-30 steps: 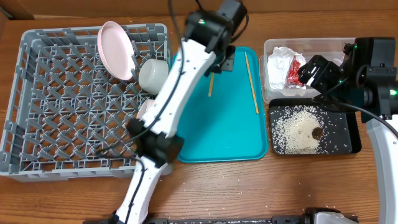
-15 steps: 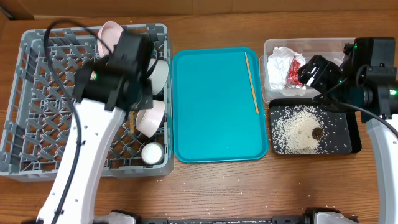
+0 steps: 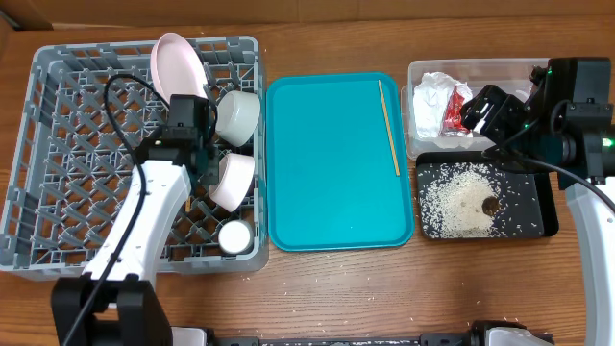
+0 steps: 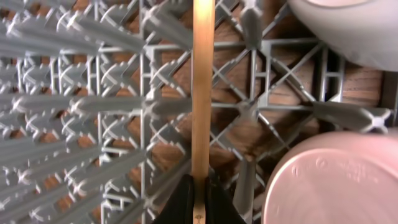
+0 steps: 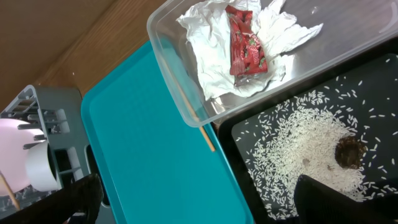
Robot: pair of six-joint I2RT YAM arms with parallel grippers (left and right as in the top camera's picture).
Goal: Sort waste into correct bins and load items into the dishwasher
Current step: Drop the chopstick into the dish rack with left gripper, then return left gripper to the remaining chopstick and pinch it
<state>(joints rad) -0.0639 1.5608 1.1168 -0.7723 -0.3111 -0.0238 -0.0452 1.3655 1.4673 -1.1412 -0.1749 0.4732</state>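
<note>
My left gripper [image 3: 199, 165] hangs over the right side of the grey dishwasher rack [image 3: 58, 154], shut on one wooden chopstick [image 4: 202, 93] that points across the lattice floor [image 4: 81, 112]. A pink plate [image 3: 178, 75], two bowls [image 3: 237, 115] [image 3: 233, 181] and a small cup [image 3: 233, 236] stand in the rack. The other chopstick [image 3: 389, 127] lies on the teal tray [image 3: 327, 173]. My right gripper [image 3: 480, 111] hovers open and empty above the bins. The clear tub [image 3: 509, 72] holds the napkin [image 3: 432, 94] and red wrapper [image 3: 454, 111]. Rice [image 3: 459, 197] and a brown lump [image 3: 490, 204] lie in the black tray [image 3: 538, 216].
A pinkish bowl [image 4: 329, 180] sits close to the right of the held chopstick, and a pale rim [image 4: 354, 25] shows above it. Stray grains dot the wooden table [image 3: 336, 288] in front of the teal tray. The tub's corner [image 5: 174, 81] overlaps the tray's chopstick [image 5: 208, 140].
My left arm has swung from above the teal tray to the rack's right side, carrying one chopstick off the tray, and has drawn back and lower. The right arm has not moved.
</note>
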